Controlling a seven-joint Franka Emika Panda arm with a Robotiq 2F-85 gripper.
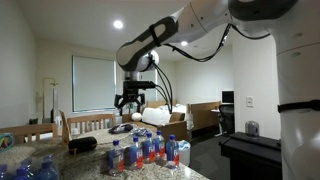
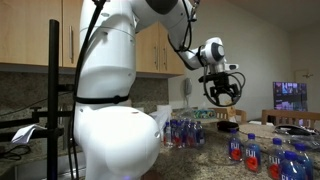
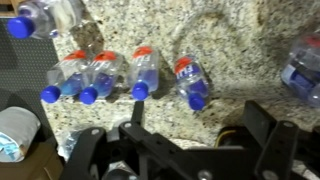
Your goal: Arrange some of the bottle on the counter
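The gripper point(image 1: 131, 100) is hanging high, jaws spread wide with nothing between them, well above the bottles point(image 1: 145, 152) standing clustered on the speckled bench point(image 3: 230, 50). They're looking clear and blue-capped, with red and blue labels. The wrist view is showing the caps from above: three bottles packed in a row and a fourth standing just beside them. An exterior view is catching more bottles point(image 2: 270, 155) in the foreground.

gripper point(image 2: 223, 97): jaws apart, empty, in the air above the counter point(image 2: 205, 160)
bottle group point(image 2: 185, 131): clustered on counter, lower than gripper
near bottles point(image 2: 268, 153): foreground, red/blue labels
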